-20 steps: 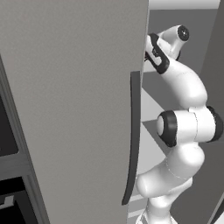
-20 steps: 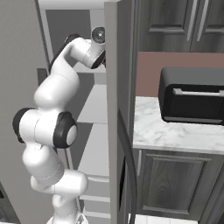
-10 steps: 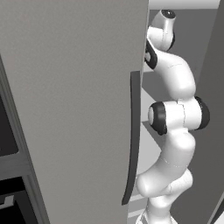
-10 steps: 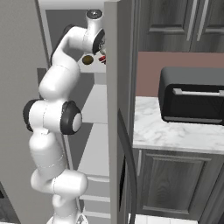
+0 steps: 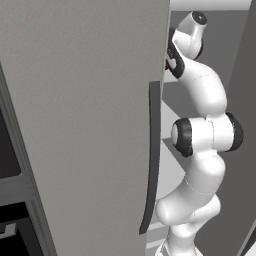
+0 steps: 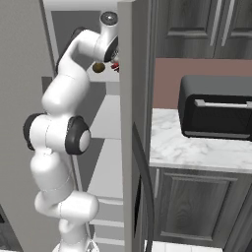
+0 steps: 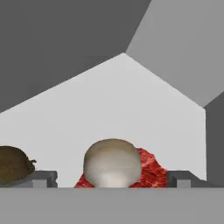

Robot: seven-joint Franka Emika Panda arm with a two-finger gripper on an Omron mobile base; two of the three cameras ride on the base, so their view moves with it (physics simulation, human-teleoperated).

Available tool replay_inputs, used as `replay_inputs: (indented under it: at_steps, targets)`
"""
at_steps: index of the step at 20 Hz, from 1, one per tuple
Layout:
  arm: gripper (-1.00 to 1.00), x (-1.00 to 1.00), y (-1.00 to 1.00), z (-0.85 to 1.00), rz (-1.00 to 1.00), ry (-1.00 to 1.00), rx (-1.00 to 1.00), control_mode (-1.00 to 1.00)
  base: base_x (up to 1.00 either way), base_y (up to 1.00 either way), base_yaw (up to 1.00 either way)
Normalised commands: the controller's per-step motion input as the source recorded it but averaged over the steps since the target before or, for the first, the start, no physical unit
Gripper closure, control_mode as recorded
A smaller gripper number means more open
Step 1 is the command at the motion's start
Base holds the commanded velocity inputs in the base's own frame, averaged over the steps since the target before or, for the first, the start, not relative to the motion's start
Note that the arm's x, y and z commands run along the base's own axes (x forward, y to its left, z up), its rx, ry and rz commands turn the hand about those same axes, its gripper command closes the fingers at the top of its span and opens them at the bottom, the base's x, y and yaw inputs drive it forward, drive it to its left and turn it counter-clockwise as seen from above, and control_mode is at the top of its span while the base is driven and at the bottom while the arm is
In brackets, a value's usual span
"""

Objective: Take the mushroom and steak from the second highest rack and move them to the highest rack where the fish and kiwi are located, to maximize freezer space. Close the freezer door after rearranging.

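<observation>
The white arm has stayed at the top of the open freezer, shifting only slightly, its dark two-finger gripper (image 7: 112, 178) now level with the pale-grey highest rack (image 7: 131, 113). The spread fingers flank the tan rounded mushroom (image 7: 112, 162), though a grip cannot be confirmed. The red marbled steak (image 7: 151, 171) lies behind it, suggesting the rearranging is nearly done.

Mushroom (image 7: 112, 163): pale tan, smooth rounded cap, sitting between the two fingertips and centred just ahead of the hand. Steak (image 7: 151, 169): marbled red chunk directly behind the mushroom and touching it in the hand view, spreading a little to either side, more to the right. Kiwi (image 7: 14, 164): brown, rounded, lying left of the left fingertip. All three rest on the pale-grey shelf (image 7: 122, 109). Freezer door (image 5: 85, 120): grey, standing open, with a long dark curved handle (image 5: 151, 160).
</observation>
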Motion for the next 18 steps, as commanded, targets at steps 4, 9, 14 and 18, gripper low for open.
replay_inputs:
  at_steps: [4, 9, 14, 18]
  targets:
    - [-1.00, -0.80, -0.01, 0.02, 0.19, -0.24, -0.01, -1.00, 0.00, 0.00, 0.00]
    - [-1.00, -0.96, -0.07, 0.36, 0.11, -0.22, 0.00, -1.00, 0.00, 0.00, 0.00]
    - [-1.00, -0.99, -0.04, 0.21, 0.03, -0.15, 0.00, -1.00, 0.00, 0.00, 0.00]
    - [-1.00, -1.00, 0.00, 0.27, 0.00, -0.10, 0.00, -1.00, 0.00, 0.00, 0.00]
